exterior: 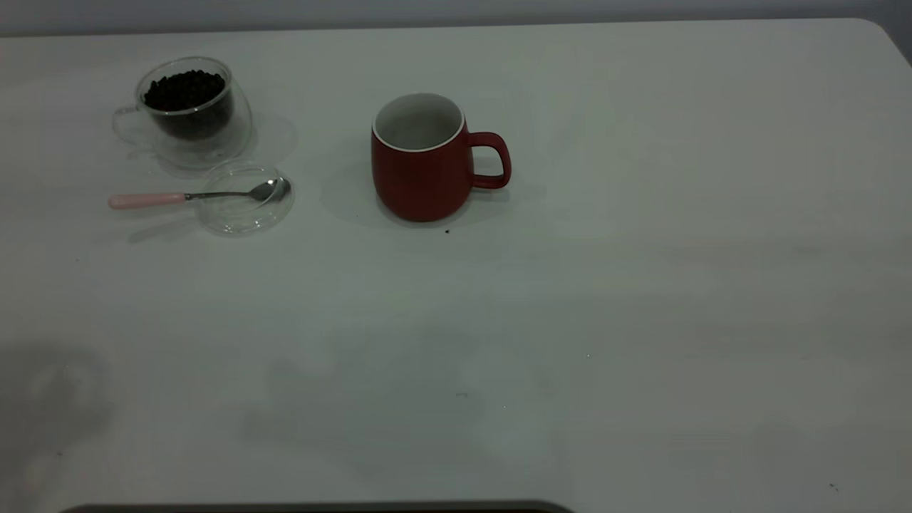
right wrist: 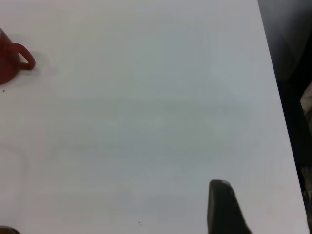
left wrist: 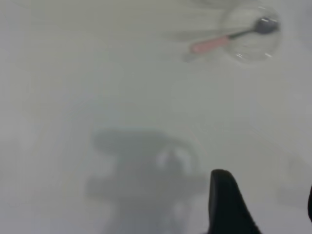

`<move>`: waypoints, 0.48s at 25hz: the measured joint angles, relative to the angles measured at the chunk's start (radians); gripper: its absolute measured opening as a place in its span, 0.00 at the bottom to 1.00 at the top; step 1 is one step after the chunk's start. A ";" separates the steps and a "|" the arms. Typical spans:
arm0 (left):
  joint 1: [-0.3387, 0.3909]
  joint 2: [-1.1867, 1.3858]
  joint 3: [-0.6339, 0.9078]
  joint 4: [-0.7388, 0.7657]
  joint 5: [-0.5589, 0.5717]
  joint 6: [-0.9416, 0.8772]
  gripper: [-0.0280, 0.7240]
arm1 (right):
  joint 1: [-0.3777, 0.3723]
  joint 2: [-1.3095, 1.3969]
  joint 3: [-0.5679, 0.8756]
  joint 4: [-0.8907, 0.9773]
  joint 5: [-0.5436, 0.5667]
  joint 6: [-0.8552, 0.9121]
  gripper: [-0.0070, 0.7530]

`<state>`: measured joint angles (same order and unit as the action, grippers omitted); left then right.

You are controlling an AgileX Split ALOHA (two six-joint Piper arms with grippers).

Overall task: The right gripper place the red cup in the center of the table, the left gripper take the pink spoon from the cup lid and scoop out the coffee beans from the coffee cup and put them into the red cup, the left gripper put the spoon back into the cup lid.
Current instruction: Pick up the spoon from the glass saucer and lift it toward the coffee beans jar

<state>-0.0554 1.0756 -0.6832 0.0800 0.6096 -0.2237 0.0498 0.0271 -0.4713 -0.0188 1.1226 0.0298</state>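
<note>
The red cup (exterior: 422, 171) stands upright near the middle of the table (exterior: 641, 285), handle to the right, white inside empty; its edge also shows in the right wrist view (right wrist: 9, 66). The coffee cup (exterior: 191, 114), holding coffee beans (exterior: 184, 89), stands at the far left. In front of it lies the cup lid (exterior: 239, 214) with the pink spoon (exterior: 153, 200) on it, bowl in the lid, handle sticking out left. The left gripper (left wrist: 265, 183) is open and empty above bare table, well short of the spoon (left wrist: 214, 43) and lid (left wrist: 248, 52). The right gripper (right wrist: 265, 190) is open and empty near the table's right edge.
A tiny dark speck (exterior: 447, 231) lies just in front of the red cup. The table's edge (right wrist: 274, 102) runs close beside the right gripper, with dark floor beyond. Neither arm shows in the exterior view.
</note>
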 joint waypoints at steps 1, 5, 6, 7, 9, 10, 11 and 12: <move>0.029 0.056 -0.021 0.000 -0.020 -0.005 0.64 | 0.000 0.000 0.000 0.000 0.000 0.000 0.59; 0.170 0.265 -0.103 -0.038 -0.080 -0.015 0.63 | 0.000 0.000 0.000 0.000 0.000 0.000 0.59; 0.198 0.311 -0.126 -0.054 -0.091 -0.010 0.63 | 0.000 0.000 0.000 0.000 0.000 0.000 0.59; 0.222 0.366 -0.148 -0.072 -0.098 0.008 0.63 | 0.000 0.000 0.000 0.000 0.000 0.000 0.59; 0.258 0.476 -0.191 -0.115 -0.105 0.059 0.63 | 0.000 0.000 0.000 0.000 0.000 0.000 0.59; 0.276 0.522 -0.214 -0.143 -0.107 0.095 0.63 | 0.000 0.000 0.000 0.000 0.000 0.000 0.59; 0.293 0.576 -0.236 -0.168 -0.108 0.136 0.63 | 0.000 0.000 0.000 0.000 0.000 0.000 0.59; 0.307 0.628 -0.259 -0.201 -0.107 0.175 0.63 | 0.000 0.000 0.000 0.000 0.000 0.000 0.59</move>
<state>0.2515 1.7033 -0.9419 -0.1212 0.5026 -0.0489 0.0498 0.0271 -0.4713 -0.0188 1.1226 0.0298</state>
